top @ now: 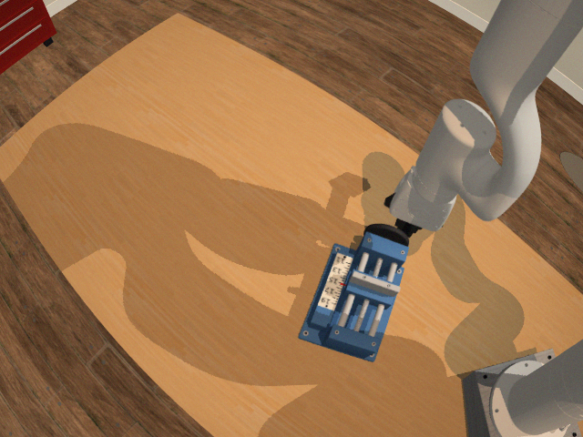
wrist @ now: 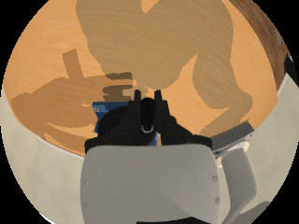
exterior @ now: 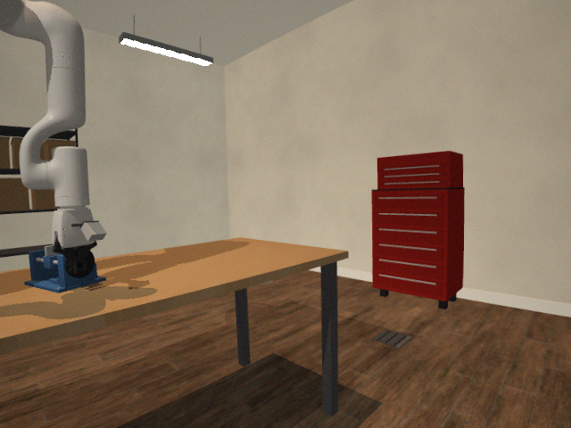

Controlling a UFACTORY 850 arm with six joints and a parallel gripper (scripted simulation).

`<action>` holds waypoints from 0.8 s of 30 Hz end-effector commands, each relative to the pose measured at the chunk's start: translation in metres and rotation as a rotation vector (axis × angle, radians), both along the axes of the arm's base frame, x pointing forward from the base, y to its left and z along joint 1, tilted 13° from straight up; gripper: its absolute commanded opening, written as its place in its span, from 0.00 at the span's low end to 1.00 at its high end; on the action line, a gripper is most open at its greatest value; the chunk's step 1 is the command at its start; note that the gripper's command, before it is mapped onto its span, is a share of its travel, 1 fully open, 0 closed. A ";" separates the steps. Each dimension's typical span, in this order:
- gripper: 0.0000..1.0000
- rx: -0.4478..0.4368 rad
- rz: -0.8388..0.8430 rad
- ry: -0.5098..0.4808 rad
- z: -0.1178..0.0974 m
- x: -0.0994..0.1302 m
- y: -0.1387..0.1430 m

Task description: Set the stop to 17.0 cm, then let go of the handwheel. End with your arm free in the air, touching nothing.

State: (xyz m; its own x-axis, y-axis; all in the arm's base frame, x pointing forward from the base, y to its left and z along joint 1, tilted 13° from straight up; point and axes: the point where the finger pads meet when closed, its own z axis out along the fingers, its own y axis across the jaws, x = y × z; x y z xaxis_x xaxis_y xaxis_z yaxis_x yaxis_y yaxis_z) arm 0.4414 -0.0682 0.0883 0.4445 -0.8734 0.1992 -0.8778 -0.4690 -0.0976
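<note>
The blue fixture [top: 353, 347] [exterior: 45, 282] stands on the table. Its stop, a pale grey crossbar [top: 375, 283], sits across the rods. The red pointer [top: 342, 284] is close to the 15 on the white scale [top: 335, 280], at or slightly past it towards 17; the exact reading is too small to tell. The black handwheel [top: 386, 232] [exterior: 78, 263] [wrist: 111, 123] is at the fixture's end. My gripper [top: 406, 228] [wrist: 147, 98] is shut on the handwheel's black crank knob [wrist: 148, 109], which shows between the fingers in the wrist view. In the top view, the arm's wrist partly hides the fingers.
The wooden table [top: 188, 75] [exterior: 258, 258] carries the fixture and the arm's base plate [top: 476, 400]. Arm shadows lie across it. A red tool cabinet [exterior: 408, 239] and a shelf with boxes [exterior: 13, 193] stand beyond the table.
</note>
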 end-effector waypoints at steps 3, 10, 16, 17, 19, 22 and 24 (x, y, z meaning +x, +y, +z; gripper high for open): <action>0.06 -0.001 0.000 0.001 0.002 0.000 0.000; 0.06 -0.001 0.000 0.001 0.003 0.000 0.000; 0.06 -0.001 0.000 0.001 0.003 0.000 0.000; 0.06 -0.001 0.000 0.001 0.003 0.000 0.000; 0.06 -0.001 0.000 0.001 0.004 0.000 0.000; 0.06 -0.001 0.000 0.001 0.004 0.000 0.000; 0.06 -0.001 0.000 0.001 0.004 0.000 0.000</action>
State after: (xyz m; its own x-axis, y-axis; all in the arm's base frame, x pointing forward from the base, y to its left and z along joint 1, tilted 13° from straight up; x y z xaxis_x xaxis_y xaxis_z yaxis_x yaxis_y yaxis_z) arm 0.4413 -0.0676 0.0916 0.4447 -0.8735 0.1983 -0.8780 -0.4689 -0.0966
